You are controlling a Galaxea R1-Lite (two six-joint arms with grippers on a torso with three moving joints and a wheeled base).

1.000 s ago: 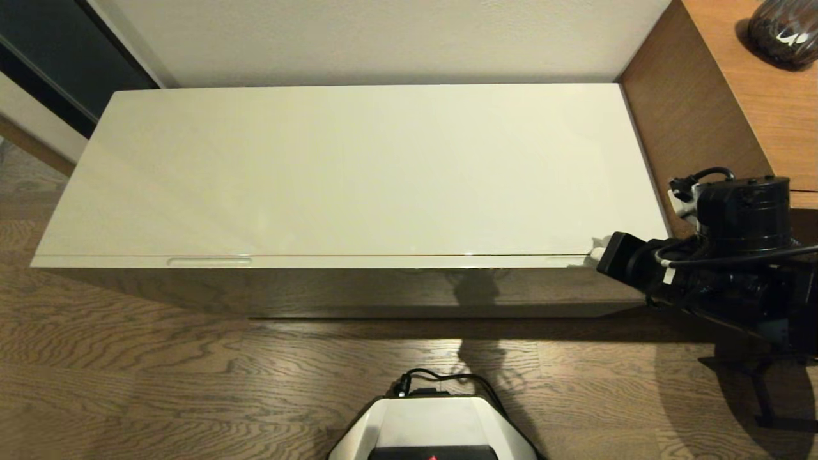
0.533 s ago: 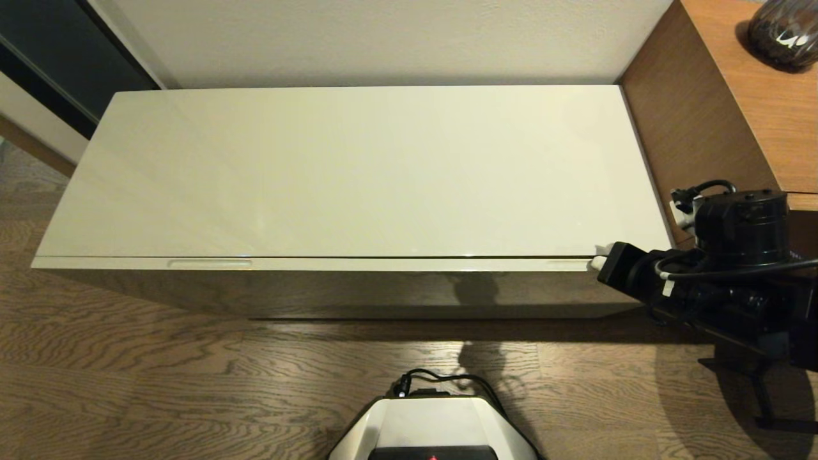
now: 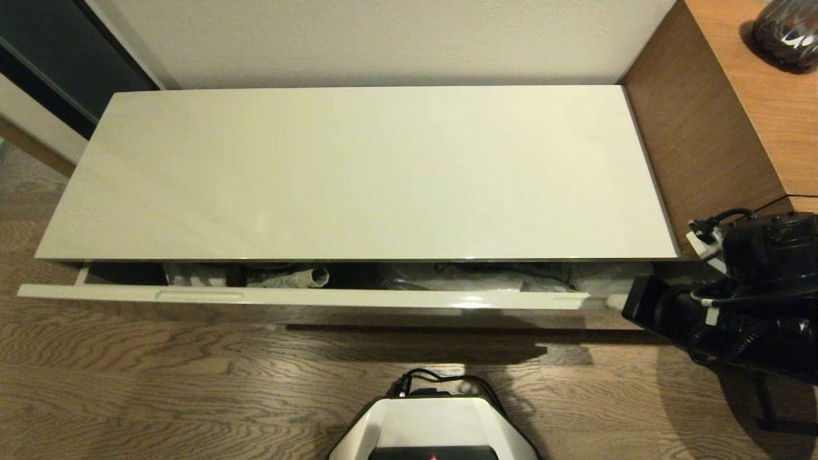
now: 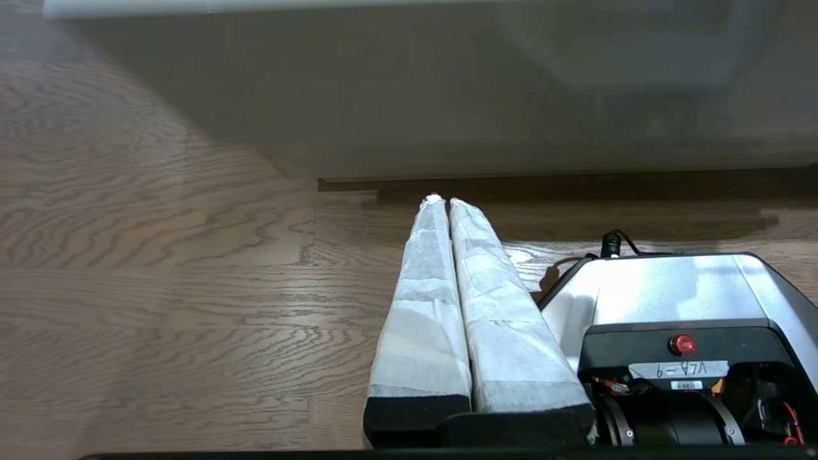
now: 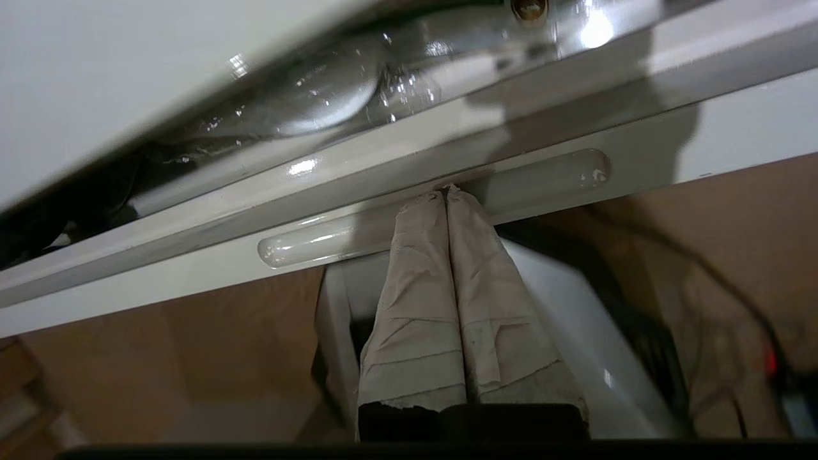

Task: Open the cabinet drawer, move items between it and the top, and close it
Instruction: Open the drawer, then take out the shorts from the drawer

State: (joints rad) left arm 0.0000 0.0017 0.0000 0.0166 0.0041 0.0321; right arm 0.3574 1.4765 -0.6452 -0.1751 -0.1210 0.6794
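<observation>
The cabinet drawer (image 3: 383, 298) stands pulled out a short way under the glossy cream top (image 3: 358, 172), which is bare. My right gripper (image 3: 613, 300) is at the drawer front's right end. Its fingers are shut, and the tips (image 5: 445, 191) rest in the right notch (image 5: 543, 176). Through the gap I see crinkled clear plastic (image 5: 307, 108) with a round metal snap. My left gripper (image 4: 441, 199) hangs shut and empty low over the floor, out of the head view.
In the open gap lie a white cloth (image 3: 195, 275), a grey crumpled roll (image 3: 294, 278) and plastic-wrapped things (image 3: 466, 279). The brown desk (image 3: 760, 96) with a dark vase (image 3: 786, 29) stands at the right. My base (image 3: 434, 425) is on the wood floor before the cabinet.
The drawer has slid out from shut to a narrow gap. My right gripper moved back toward me with the drawer front, its tips staying at the right notch.
</observation>
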